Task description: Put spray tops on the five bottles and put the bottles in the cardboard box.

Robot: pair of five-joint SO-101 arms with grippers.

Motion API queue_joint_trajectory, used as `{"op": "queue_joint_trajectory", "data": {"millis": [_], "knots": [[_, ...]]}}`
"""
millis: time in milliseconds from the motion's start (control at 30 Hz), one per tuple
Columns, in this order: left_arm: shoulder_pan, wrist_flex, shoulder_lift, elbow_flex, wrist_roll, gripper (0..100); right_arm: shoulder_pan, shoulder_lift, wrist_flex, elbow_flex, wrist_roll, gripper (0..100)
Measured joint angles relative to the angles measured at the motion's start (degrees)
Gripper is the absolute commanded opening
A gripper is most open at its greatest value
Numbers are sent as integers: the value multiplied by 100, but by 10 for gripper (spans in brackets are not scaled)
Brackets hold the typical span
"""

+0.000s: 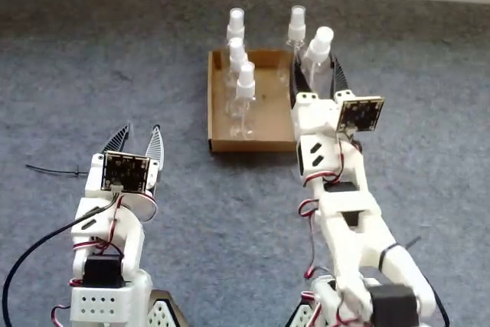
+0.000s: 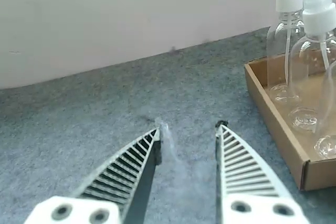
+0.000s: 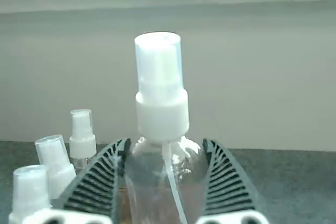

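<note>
The open cardboard box (image 1: pixel 217 105) lies flat in the middle of the grey carpet. Three clear bottles with white spray tops stand in a row along its left side (image 1: pixel 246 86), and another capped bottle (image 1: pixel 297 24) stands at its back right. My right gripper (image 1: pixel 315 67) is shut on a further capped bottle (image 1: pixel 319 42) at the box's right edge; in the right wrist view that bottle (image 3: pixel 160 108) sits between the fingers (image 3: pixel 100 182). My left gripper (image 1: pixel 142 129) hangs open and empty above the carpet to the left of the box (image 2: pixel 273 124), with nothing between its fingers (image 2: pixel 142 156).
A thin black cable (image 1: pixel 57 170) lies on the carpet left of the left arm. A pale wall (image 2: pixel 131 19) runs along the far side of the carpet. Open carpet (image 1: pixel 115 59) spreads left of the box.
</note>
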Motion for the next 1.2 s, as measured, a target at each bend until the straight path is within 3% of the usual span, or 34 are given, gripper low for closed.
{"op": "queue_joint_trajectory", "data": {"millis": [367, 733, 833, 1067, 1200], "knots": [[0, -9, 9, 88, -9, 164, -123, 2321, -1881, -79, -105, 4], [0, -9, 0, 88, -9, 164, -167, 2752, -2004, -132, -105, 7], [0, -9, 0, 88, -9, 164, -149, 2769, -2004, -132, 220, 8], [0, -9, 0, 88, -9, 164, -308, 2769, -2004, -132, 519, 145], [0, -9, 0, 88, -9, 164, -325, 2769, -2004, -132, 519, 157]]}}
